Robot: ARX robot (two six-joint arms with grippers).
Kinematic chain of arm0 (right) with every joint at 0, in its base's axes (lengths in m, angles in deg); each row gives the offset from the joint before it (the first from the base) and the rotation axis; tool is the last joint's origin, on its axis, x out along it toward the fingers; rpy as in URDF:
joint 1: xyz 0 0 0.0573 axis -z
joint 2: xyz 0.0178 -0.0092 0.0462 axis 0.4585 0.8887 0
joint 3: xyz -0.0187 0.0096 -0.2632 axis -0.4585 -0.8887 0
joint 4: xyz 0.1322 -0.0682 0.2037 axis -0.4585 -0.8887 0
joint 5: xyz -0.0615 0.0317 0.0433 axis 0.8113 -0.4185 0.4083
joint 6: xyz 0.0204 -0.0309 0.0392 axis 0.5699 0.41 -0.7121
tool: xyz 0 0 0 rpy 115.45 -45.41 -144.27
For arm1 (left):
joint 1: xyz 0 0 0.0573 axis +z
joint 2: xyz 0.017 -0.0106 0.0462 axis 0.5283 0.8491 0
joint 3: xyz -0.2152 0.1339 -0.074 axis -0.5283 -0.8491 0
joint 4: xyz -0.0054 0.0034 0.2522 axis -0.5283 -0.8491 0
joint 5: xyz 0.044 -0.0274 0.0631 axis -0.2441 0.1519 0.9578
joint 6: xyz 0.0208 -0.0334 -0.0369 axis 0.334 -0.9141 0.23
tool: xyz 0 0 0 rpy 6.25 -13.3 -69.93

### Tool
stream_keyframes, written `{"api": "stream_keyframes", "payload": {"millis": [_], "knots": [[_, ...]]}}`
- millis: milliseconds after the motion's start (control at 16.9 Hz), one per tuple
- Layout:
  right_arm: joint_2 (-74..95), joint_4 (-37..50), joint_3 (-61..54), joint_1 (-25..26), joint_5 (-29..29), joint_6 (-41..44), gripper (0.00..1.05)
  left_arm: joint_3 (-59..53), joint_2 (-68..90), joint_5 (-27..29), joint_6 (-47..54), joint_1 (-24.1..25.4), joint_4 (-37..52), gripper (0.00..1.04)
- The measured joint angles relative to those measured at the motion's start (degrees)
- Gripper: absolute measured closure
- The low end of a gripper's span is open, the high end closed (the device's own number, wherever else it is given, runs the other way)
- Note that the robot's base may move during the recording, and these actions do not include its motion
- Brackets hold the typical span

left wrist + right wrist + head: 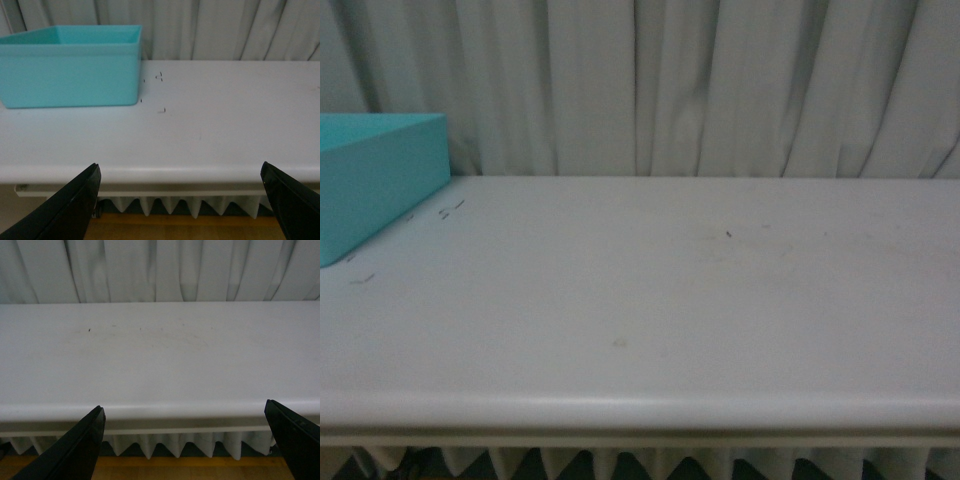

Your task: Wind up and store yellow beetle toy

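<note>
Yellow beetle toy: nowhere visible in any view. Turquoise bin at far left of white table, small dark specks just beside it. Left gripper and right gripper spread wide, holding nothing, off the near edge. Pleated curtain behind.

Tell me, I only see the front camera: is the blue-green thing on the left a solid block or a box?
Observer: It's an open box. The left wrist camera shows the turquoise bin hollow at the top.
Operator: Is the yellow car inside it?
Observer: Can't tell; that camera sees only the inner walls near the rim, not the bottom. No car shows on the table either.
Operator: Are the grippers closed?
Observer: No. The left gripper and right gripper are both wide open, holding nothing, hanging before the table's front edge.
</note>
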Motion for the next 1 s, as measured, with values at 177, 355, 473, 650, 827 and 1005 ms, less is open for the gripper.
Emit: {"api": "stream_keyframes", "payload": {"millis": [177, 355, 473, 650, 827, 1005], "knots": [[0.0, 0.0, 0.0, 0.0, 0.0, 0.0, 0.07, 0.0, 0.0, 0.0, 0.0, 0.0, 0.0, 0.07], [0.0, 0.0, 0.0, 0.0, 0.0, 0.0, 0.07, 0.0, 0.0, 0.1, 0.0, 0.0, 0.0, 0.07], [0.0, -0.1, 0.0, 0.0, 0.0, 0.0, 0.07, 0.0, 0.0, 0.1, 0.0, 0.0, 0.0, 0.07], [0.0, 0.0, 0.0, 0.0, 0.0, 0.0, 0.07, 0.0, 0.0, 0.1, 0.0, 0.0, 0.0, 0.07], [0.0, -0.2, 0.0, 0.0, 0.0, 0.0, 0.07, 0.0, 0.0, 0.1, 0.0, 0.0, -0.2, 0.07], [0.0, -0.2, 0.0, 0.0, 0.0, 0.0, 0.07, 0.0, 0.0, 0.0, 0.0, 0.0, -0.1, 0.07]]}}
